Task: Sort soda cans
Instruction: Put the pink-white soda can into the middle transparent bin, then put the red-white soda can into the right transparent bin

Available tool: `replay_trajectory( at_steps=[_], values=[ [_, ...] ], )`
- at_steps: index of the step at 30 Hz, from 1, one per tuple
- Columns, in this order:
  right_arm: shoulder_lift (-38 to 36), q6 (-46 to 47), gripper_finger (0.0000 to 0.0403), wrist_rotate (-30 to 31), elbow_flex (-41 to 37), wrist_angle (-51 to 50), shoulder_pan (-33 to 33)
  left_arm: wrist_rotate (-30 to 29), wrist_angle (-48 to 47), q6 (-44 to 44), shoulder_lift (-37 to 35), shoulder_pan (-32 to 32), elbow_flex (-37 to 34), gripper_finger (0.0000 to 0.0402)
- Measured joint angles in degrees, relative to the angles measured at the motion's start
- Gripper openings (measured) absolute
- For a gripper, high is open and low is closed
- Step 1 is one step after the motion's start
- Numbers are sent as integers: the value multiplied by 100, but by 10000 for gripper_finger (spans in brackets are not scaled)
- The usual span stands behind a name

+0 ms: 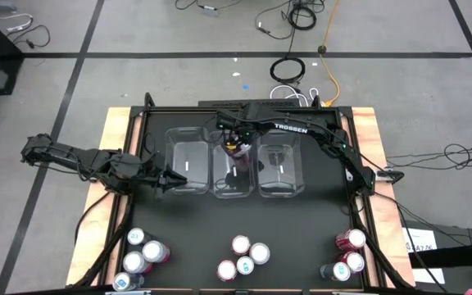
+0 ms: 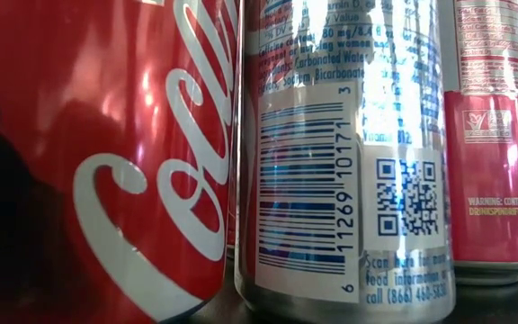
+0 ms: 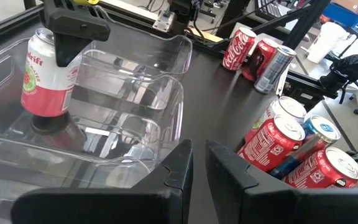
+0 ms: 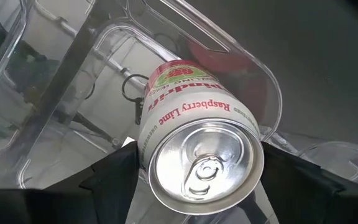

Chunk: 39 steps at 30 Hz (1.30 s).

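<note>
Jaws of the right gripper are clamping a pink-and-white raspberry-lime soda can, lowering it into the middle clear plastic bin at upper centre of the high view. Left gripper, jaws apart, is waiting beside the left bin. Placing step seems underway; next calls for releasing, then fetching from the remaining cans along the bottom edge.
</note>
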Motion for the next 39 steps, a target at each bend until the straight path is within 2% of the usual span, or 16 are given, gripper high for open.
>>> replay_trajectory(
  at_steps=[9,23,33,39],
  values=[
    [-13,-7,356,-117,0,24,2,-2,0,2,0,2,0,54],
    [-94,-142,359,-127,0,98,-37,-2,0,2,0,2,0,54],
    [-819,-441,359,-74,0,284,-85,-4,6,0,0,2,0,54],
    [-1361,-196,359,-36,0,123,205,-4,4,0,0,1,0,54]
  ],
)
